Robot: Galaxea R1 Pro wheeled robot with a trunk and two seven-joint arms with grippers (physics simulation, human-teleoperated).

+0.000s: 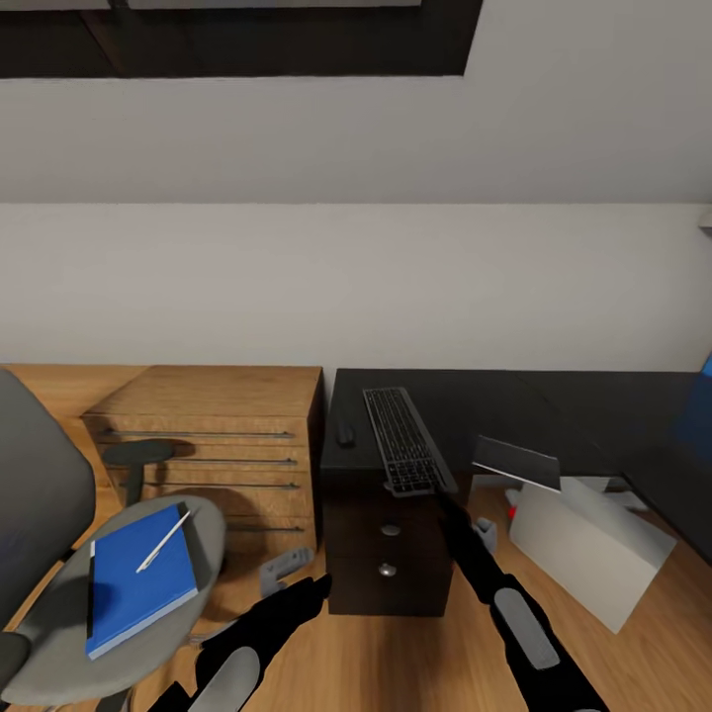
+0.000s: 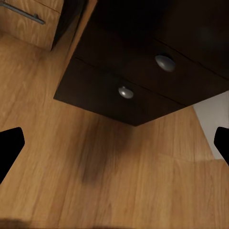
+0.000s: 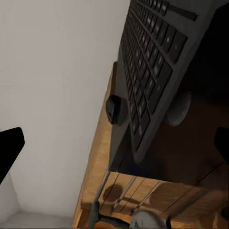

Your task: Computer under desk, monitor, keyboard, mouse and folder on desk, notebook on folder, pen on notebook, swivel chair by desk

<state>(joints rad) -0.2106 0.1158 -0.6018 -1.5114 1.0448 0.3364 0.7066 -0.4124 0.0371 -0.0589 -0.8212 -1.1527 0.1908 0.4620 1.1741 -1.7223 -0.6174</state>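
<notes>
The desk (image 1: 494, 410) had a glossy black top, with a black three-knob drawer unit (image 1: 388, 554) under its left end. The slim grey keyboard (image 1: 403, 440) lay lengthwise on that end, its near edge overhanging the desk front. The small black mouse (image 1: 345, 433) sat just left of it. On the grey swivel chair (image 1: 59, 603) at near left lay the blue folder (image 1: 138, 578), the white pen (image 1: 163, 542) slanted across it.

One keyboard (image 1: 403, 440), one mouse (image 1: 346, 433), one folder (image 1: 138, 578), one pen (image 1: 163, 541), one chair (image 1: 59, 554), three drawer knobs (image 1: 390, 530).
</notes>
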